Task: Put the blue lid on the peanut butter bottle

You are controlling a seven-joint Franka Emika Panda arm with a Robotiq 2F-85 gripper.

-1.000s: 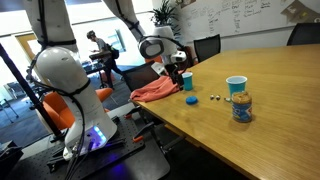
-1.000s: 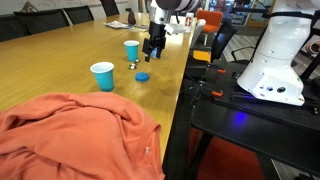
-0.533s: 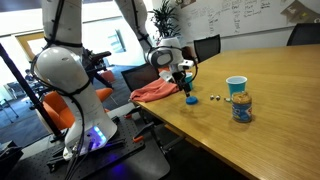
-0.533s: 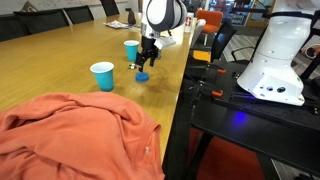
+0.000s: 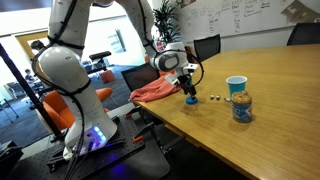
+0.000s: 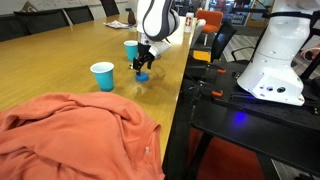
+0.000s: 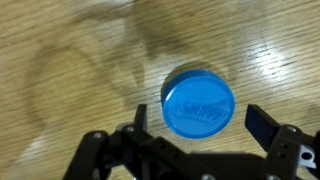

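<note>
Straddling the blue lid (image 7: 198,101), the tool (image 7: 198,119) is seen spread wide in the wrist view, one finger on each side of the cap and nothing gripped. The lid lies flat on the table (image 5: 285,125) near its edge, directly below the tool (image 5: 189,91) in both exterior views, and well apart from the peanut butter bottle (image 5: 241,107), which stands uncapped beside a teal cup (image 5: 236,85).

For a sound grasp, the fingers should probably be lowered until the tips nearly meet the wood, since the cap is thin and little of its rim is offered. The lid looks roughly centred between the jaws; closing evenly would likely keep it from being pushed sideways. It should be kept level for seating on the jar mouth.

The table is of pale, smooth wood grain. A red cloth (image 5: 158,90) is draped at its edge. A whiteboard (image 5: 225,15) and office chairs are seen behind.
</note>
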